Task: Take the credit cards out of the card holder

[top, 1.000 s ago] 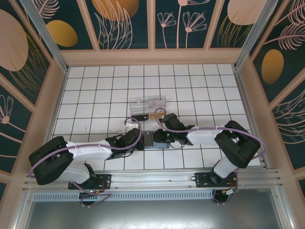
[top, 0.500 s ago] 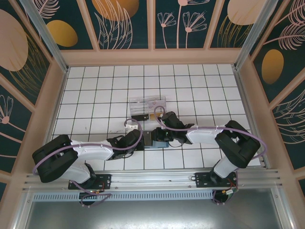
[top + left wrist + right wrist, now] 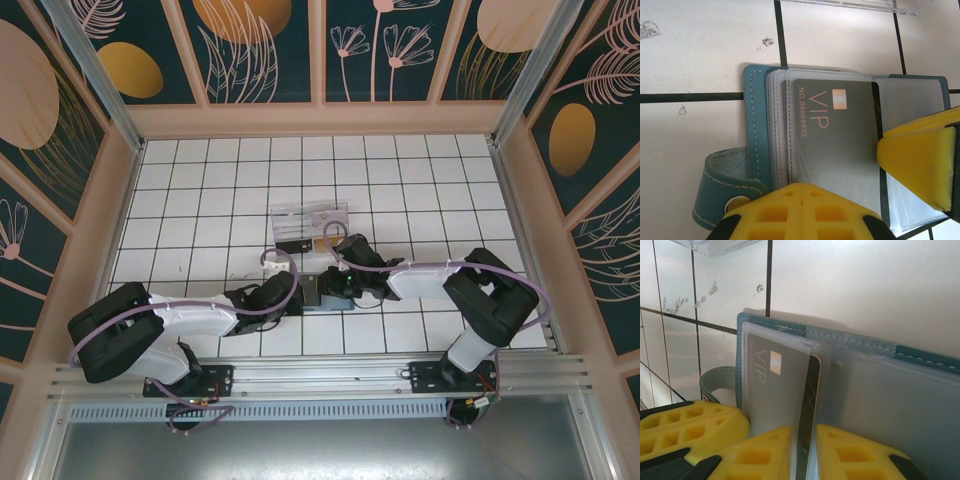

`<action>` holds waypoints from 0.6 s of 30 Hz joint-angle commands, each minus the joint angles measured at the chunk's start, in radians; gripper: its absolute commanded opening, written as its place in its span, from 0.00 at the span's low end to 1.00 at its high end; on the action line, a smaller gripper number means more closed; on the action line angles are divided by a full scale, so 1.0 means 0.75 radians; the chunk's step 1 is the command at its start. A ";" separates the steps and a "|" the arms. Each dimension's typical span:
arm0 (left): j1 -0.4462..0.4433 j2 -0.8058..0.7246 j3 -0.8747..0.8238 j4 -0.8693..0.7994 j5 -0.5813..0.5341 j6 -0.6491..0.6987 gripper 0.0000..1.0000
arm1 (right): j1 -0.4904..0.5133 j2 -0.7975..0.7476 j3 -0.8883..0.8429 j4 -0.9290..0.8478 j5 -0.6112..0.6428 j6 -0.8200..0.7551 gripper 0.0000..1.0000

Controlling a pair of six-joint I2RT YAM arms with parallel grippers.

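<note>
Just now right gripper (image 3: 804, 440) edged left, closing on grey VIP credit card (image 3: 835, 135); left gripper (image 3: 801, 200), pressed together, pinned teal folding card holder (image 3: 755, 125); withdrawal looked ready.

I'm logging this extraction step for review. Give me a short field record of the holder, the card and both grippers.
card holder: open flat on the tiled table, strap undone
VIP card: grey, face up, in a clear sleeve of the holder
left gripper: shut, tips on the holder
right gripper: closing on the VIP card's edge
clear box: beyond the holder, apart from it
cards out so far: none seen lying loose
</note>
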 commanded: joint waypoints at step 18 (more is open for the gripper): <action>0.004 0.043 -0.014 -0.133 -0.041 -0.058 0.00 | -0.086 -0.049 -0.113 0.067 -0.059 0.041 0.00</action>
